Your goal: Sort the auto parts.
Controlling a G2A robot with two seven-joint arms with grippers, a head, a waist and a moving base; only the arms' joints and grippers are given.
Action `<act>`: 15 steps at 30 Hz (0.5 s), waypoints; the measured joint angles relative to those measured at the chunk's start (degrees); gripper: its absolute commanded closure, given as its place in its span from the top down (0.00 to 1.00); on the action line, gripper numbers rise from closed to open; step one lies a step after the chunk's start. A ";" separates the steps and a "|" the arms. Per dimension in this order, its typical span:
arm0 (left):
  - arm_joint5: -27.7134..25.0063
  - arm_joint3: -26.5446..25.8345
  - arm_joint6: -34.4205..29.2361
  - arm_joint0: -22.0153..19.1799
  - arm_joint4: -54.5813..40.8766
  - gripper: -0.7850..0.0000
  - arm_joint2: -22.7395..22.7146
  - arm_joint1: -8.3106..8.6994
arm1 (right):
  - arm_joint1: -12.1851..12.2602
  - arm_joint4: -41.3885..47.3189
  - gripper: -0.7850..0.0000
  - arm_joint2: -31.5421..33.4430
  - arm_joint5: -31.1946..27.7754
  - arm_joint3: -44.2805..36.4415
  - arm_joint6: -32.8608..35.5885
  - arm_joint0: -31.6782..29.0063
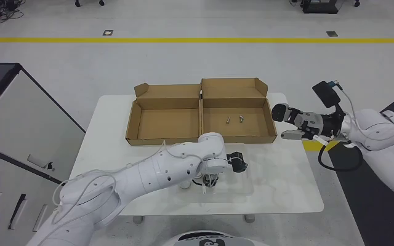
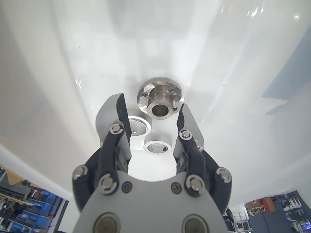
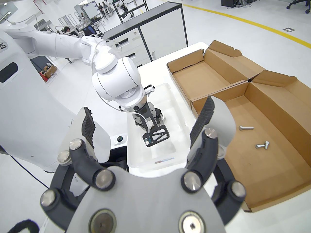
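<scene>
Flanged hub (image 2: 159, 99) between open left jaws

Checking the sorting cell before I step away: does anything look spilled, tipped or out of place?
Nothing stands out. Three bolts lie inside one cardboard box, and the other box stands square beside it. The flanged hub, ring and disc sit in the white tray beneath the open left gripper.

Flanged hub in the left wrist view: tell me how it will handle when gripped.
The flanged hub looks solid metal, so probably rigid and heavy for its size. Its polished skin may slip, though the ribbed pads should help. Resting on its wide flange, it seems unlikely to roll on the glossy tray.
</scene>
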 measured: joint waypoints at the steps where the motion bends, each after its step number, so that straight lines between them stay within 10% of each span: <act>1: -0.16 -0.19 -0.12 0.12 -0.07 0.52 -0.06 0.05 | 0.00 0.00 1.00 0.00 0.00 0.00 0.00 0.00; 15: -0.84 0.20 0.16 0.61 -0.09 0.48 0.10 0.09 | 0.00 0.00 1.00 0.00 0.00 0.00 0.00 0.00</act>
